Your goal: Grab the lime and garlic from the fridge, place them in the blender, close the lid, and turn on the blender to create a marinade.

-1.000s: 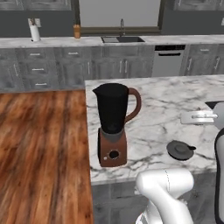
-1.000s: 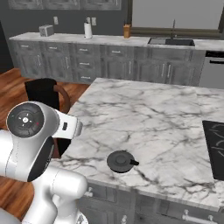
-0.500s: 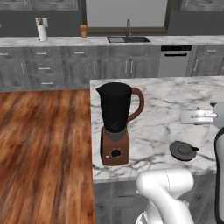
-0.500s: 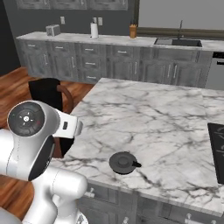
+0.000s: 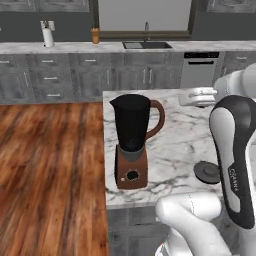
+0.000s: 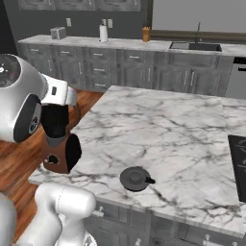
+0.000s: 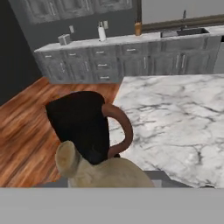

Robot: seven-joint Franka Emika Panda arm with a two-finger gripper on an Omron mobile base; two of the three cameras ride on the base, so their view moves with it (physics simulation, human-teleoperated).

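Up close, the closed gripper point(image 7: 109, 177) clamps garlic point(image 7: 94, 170) beside the blender point(image 7: 85, 127).

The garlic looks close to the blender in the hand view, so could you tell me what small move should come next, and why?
Probably carry the garlic a little further forward until it is over the blender mouth, then lower it. The tan bulb sits at the gripper, which is shut on it, but hangs beside the open black jar. The lid lies off on the counter, so the jar is open.
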